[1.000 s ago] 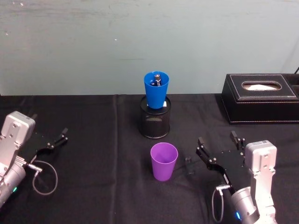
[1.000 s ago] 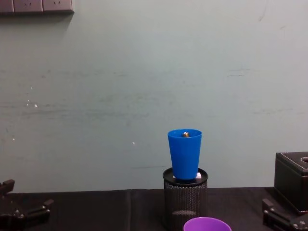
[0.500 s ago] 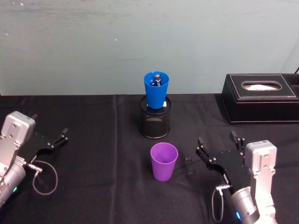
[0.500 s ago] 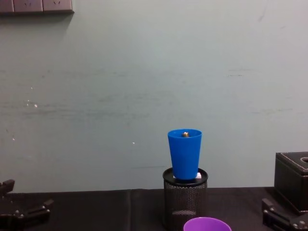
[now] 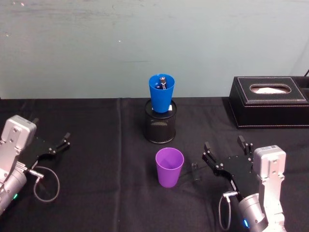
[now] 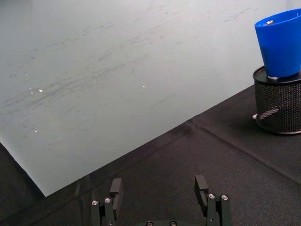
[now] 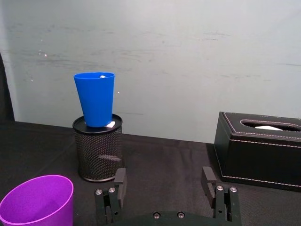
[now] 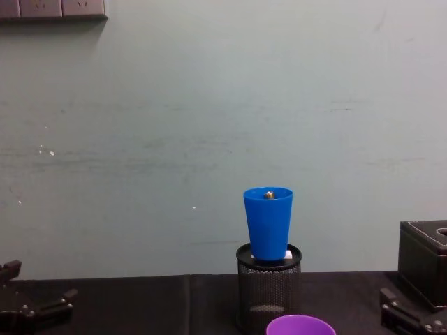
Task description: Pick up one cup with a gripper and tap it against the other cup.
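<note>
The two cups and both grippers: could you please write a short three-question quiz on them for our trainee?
1. True or false: the blue cup stands directly on the table.
2. Which gripper is nearer the purple cup? A. left gripper B. right gripper
3. Fill in: both grippers' jaws are ____.

Key
1. False: it sits on the closed top of the mesh holder.
2. B: the right gripper lies just beside the purple cup, apart from it; the left gripper is far off near the table's left edge.
3. Open, and holding nothing.
</note>
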